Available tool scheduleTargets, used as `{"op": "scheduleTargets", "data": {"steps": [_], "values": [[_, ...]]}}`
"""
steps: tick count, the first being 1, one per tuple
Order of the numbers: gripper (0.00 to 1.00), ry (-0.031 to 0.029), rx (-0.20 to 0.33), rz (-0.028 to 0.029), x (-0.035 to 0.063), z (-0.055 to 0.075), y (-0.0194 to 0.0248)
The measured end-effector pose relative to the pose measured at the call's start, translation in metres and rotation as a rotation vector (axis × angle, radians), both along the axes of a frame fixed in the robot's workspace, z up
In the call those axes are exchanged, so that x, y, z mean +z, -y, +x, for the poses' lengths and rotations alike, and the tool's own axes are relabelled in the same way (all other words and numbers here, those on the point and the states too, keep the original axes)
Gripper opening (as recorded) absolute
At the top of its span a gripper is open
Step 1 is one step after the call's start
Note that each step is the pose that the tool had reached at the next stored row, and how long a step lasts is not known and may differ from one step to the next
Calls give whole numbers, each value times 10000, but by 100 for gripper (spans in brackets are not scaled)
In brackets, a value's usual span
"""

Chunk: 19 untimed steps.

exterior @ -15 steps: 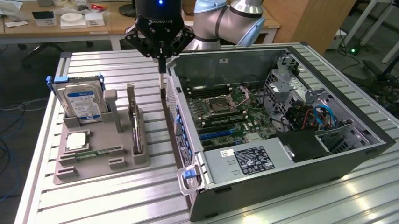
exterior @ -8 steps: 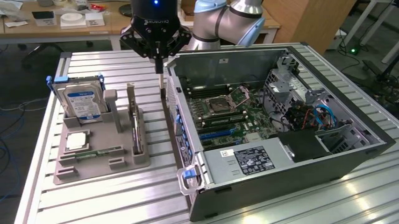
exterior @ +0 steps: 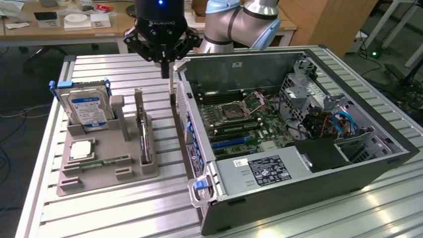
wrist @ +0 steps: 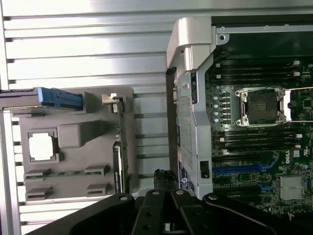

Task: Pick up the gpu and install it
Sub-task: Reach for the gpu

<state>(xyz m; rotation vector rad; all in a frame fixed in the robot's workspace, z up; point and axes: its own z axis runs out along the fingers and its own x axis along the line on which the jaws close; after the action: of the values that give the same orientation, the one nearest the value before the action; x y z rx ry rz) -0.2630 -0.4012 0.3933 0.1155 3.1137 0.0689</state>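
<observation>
Gpu (exterior: pixel 141 131) stands upright in the grey tray (exterior: pixel 132 174) beside the hard drive (exterior: pixel 86 106); gripper (exterior: pixel 165 73) fingers closed.

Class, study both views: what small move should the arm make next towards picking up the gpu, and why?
Probably slide the gripper sideways, toward the exterior view's left, until it is over the gpu. The gpu stands on edge in the grey tray, ungrasped, while the shut gripper hangs over the gap between the tray and the computer case.
</observation>
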Motion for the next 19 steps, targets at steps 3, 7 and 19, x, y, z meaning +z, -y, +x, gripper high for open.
{"op": "scheduleTargets", "data": {"steps": [3, 7, 19], "values": [[10, 0, 0, 0, 0, -22, 0], [10, 0, 0, 0, 0, -49, 0], [10, 1, 0, 0, 0, -196, 3]]}}
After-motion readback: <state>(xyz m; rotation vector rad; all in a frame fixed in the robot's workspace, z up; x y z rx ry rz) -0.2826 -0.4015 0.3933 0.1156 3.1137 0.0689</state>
